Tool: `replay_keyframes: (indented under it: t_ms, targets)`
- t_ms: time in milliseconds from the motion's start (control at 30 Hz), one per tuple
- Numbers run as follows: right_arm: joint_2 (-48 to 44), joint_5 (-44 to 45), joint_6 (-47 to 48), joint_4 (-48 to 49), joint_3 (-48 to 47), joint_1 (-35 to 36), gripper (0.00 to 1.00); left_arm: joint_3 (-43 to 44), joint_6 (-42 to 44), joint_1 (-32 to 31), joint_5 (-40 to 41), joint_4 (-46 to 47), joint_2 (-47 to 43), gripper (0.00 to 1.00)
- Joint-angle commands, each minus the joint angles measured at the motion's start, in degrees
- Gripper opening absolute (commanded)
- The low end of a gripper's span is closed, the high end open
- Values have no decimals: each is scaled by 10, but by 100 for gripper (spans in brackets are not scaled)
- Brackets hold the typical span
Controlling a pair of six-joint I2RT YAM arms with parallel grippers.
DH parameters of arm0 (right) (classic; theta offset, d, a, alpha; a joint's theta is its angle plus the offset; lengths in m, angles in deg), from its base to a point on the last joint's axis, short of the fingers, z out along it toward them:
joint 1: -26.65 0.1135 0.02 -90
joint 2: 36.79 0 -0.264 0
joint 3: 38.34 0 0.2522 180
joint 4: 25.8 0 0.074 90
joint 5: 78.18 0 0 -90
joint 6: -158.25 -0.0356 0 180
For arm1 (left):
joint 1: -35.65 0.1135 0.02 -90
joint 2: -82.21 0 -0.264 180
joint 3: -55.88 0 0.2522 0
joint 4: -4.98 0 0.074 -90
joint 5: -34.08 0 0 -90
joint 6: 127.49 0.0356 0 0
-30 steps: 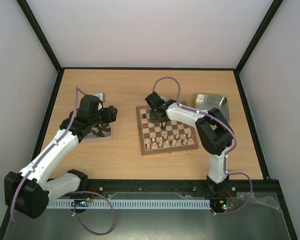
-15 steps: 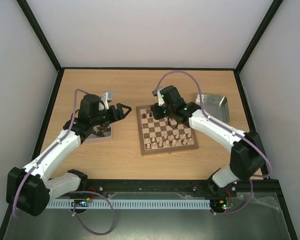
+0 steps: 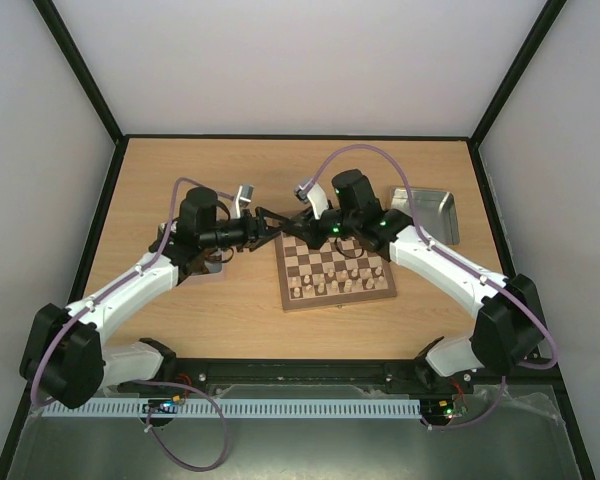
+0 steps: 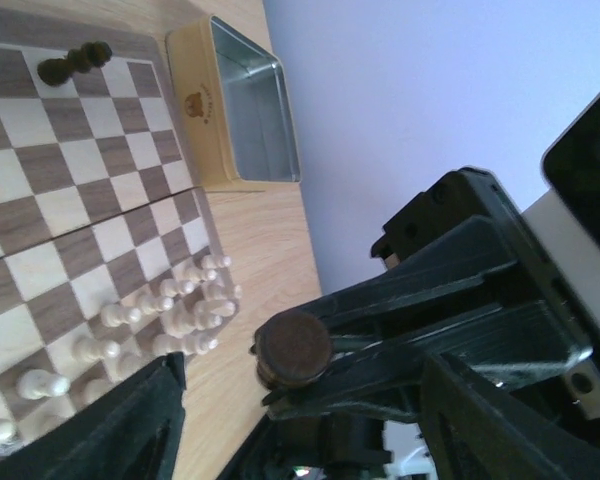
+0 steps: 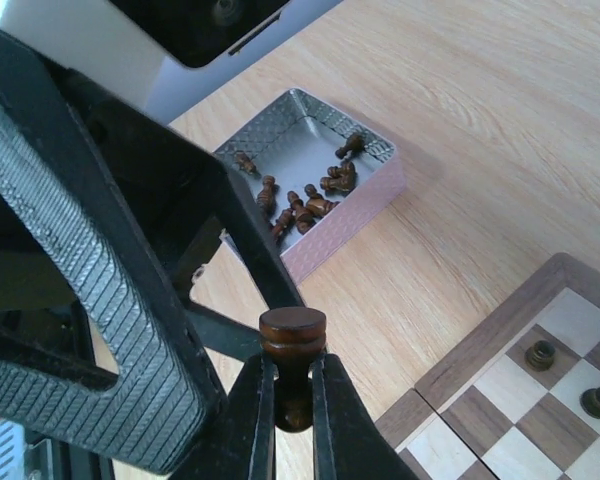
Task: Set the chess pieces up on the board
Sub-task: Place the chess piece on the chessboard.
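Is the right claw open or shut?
The right claw is shut on a dark chess piece: the right wrist view shows it pinching the piece's stem.

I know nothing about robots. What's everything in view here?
table: one, light wood.
board: one, brown-and-cream checks, mid-table.
cream pieces: many, board's near rows.
placed dark pieces: at least two, board's far-left corner.
left tray: one, metal, left of board.
loose dark pieces: several, in left tray.
right tray: one, metal, right of board.
held piece: one, dark brown, off board's far-left corner.
left hand: one, black, open, near held piece.
right hand: one, black, shut on held piece.
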State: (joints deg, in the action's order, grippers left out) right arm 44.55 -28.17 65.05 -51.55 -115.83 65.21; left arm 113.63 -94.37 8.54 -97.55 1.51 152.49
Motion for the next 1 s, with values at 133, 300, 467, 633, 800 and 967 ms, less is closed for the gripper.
replay_keyframes:
  t_ms: [133,300,467,633,800,967]
  targets:
    - [-13,-44,28,-2,-3,5,2,-7,-74,-3,-2,79,7,50]
    - [-13,-46,20,12,-1,5,2,-14,-88,-3,14,83,4,38]
    - [-13,-59,15,24,2,5,2,-15,-95,-3,17,83,10,29]
    - [-16,-55,9,31,3,5,2,-12,-96,-4,12,69,24,17]
    - [-37,-20,-44,83,26,5,13,-12,-122,-4,4,75,30,11]
    - [-91,65,-192,238,110,5,39,-33,-233,-4,8,119,22,9]
